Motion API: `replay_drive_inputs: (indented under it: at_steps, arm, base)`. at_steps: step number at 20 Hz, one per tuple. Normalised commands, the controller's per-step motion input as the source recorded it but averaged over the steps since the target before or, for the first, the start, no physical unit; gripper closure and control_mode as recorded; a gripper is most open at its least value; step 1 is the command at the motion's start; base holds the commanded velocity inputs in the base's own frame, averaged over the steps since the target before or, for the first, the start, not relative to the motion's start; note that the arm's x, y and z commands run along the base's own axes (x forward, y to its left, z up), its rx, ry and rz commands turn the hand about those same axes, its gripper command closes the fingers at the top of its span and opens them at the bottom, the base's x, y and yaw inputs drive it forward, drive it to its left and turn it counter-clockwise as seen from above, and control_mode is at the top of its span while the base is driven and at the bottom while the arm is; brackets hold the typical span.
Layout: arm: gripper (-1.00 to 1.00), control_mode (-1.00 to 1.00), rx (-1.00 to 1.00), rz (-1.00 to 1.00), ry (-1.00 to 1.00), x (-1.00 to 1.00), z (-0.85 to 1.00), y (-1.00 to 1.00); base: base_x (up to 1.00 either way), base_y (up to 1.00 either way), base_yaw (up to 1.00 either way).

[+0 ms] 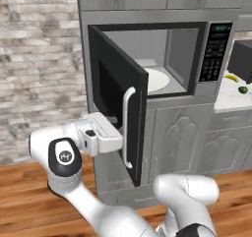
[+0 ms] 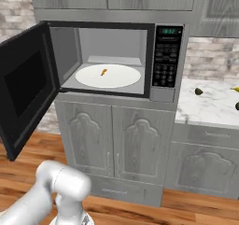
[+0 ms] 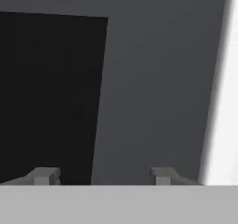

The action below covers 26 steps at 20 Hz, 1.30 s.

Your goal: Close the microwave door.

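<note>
The microwave door [image 1: 118, 108], a black panel with dark glass and a white bar handle [image 1: 127, 128], stands swung out to the left of the microwave [image 2: 116, 56], and the gripper [image 3: 103, 175] sits right up against its outer face, fingers spread wide with nothing between them. Grey cabinets [image 2: 112, 144] run under the microwave over a wood floor [image 2: 28, 163], a marble counter [image 2: 210, 107] to its right. Inside, the white turntable [image 2: 109, 77] carries a small orange bit [image 2: 103, 71].

no readable text, green display [image 2: 169, 31] on the microwave [image 2: 140, 56] too blurred to read
</note>
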Motion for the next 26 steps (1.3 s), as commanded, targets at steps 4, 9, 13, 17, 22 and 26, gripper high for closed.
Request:
replay_drive_inputs:
  at_steps: [4, 9, 13, 17, 22, 26]
  arm:
    - [-1.00, -1.00, 0.23, -0.02, -0.01, -0.34, -0.03, -1.00]
    - [-1.00, -1.00, 0.02, 0.02, -0.06, 0.34, -0.43, -0.97]
    - [-1.00, -1.00, -0.06, 0.08, 0.00, 0.80, -0.30, -0.88]
    - [-1.00, -1.00, -0.05, 0.08, -0.01, 0.80, -0.14, -0.96]
    - [-1.00, -1.00, -0.02, 0.08, 0.00, 0.86, 0.00, -0.94]
    - [-1.00, -1.00, 0.00, 0.13, 0.00, 0.51, 0.01, -0.73]
  base:
    - [0.00, 0.00, 0.00]
    - [0.00, 0.00, 0.00]
    - [0.00, 0.00, 0.00]
    - [0.00, 0.00, 0.00]
    - [0.00, 0.00, 0.00]
    - [0.00, 0.00, 0.00]
